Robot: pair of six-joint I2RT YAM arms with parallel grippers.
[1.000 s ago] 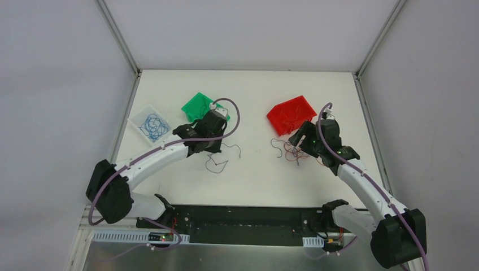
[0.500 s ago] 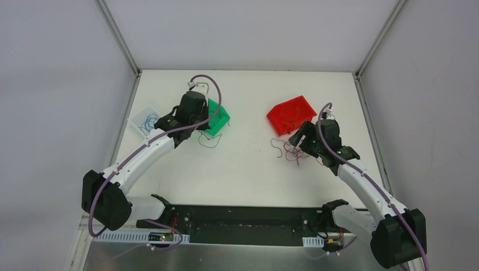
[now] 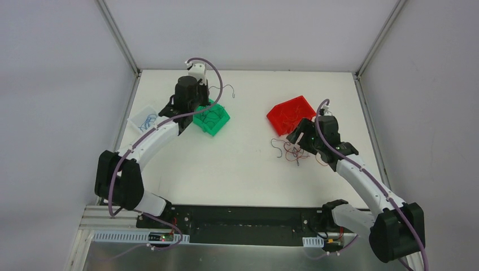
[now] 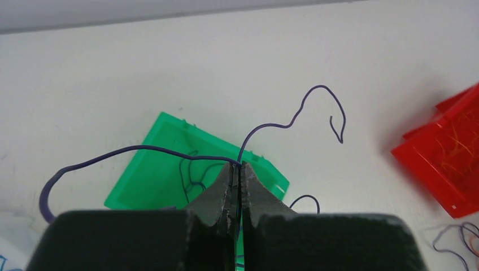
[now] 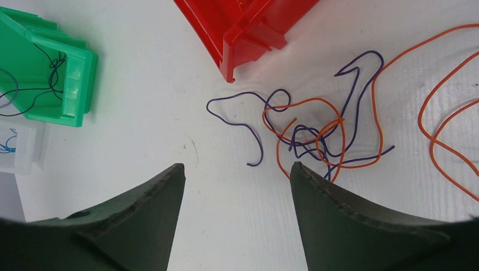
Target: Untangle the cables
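My left gripper (image 4: 238, 165) is shut on a thin dark purple wire (image 4: 322, 86) and holds it above the green bin (image 4: 164, 164). The wire's ends curl out to either side of the jaws. In the top view this gripper (image 3: 199, 108) hangs over the green bin (image 3: 217, 121), with the wire's end (image 3: 227, 88) showing beyond it. A small tangle of red-orange and purple wires (image 5: 316, 138) lies on the table in front of the red bin (image 5: 248, 22). My right gripper (image 5: 237, 165) is open and empty, just short of the tangle (image 3: 292, 152).
The green bin holds a few dark wires (image 5: 53, 68). A clear tray (image 3: 144, 120) with blue wires stands at the far left. The red bin (image 3: 291, 113) holds orange wires. Loose red-orange wires (image 5: 446, 130) trail right of the tangle. The enclosure walls stand close around the table.
My left arm has swung from the table's middle back to over the green bin, carrying the dark wire with it. My right gripper has barely moved.
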